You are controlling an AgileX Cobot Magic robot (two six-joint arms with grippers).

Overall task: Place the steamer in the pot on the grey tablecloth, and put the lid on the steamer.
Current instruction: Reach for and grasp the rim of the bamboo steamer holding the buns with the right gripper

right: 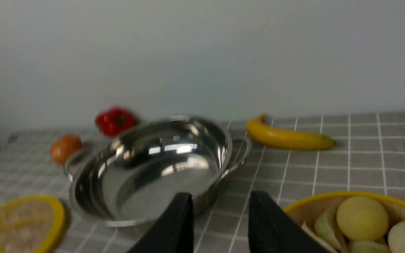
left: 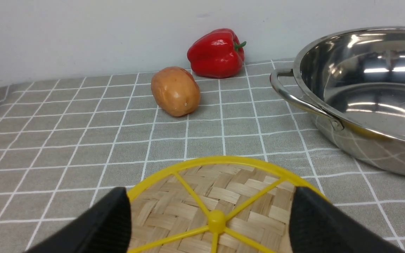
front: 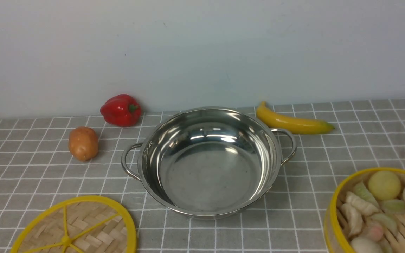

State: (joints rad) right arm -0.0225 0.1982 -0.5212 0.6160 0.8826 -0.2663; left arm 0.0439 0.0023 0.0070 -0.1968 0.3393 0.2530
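Steel shows bare inside the pot (front: 209, 168) in the front view: nothing is placed yet, so both steps remain. It sits on the grey tablecloth (front: 346, 151), with the lid (front: 79, 228) and the steamer (front: 330, 218) lying apart from it, and no arm showing.

From the left wrist, the left gripper (left: 210, 203) hovers with jaws spread wide and empty, the lid directly beneath it.

From the right wrist, the right gripper (right: 220, 195) stands parted and empty. The steamer is just beside it and the pot ahead, with open cloth between.
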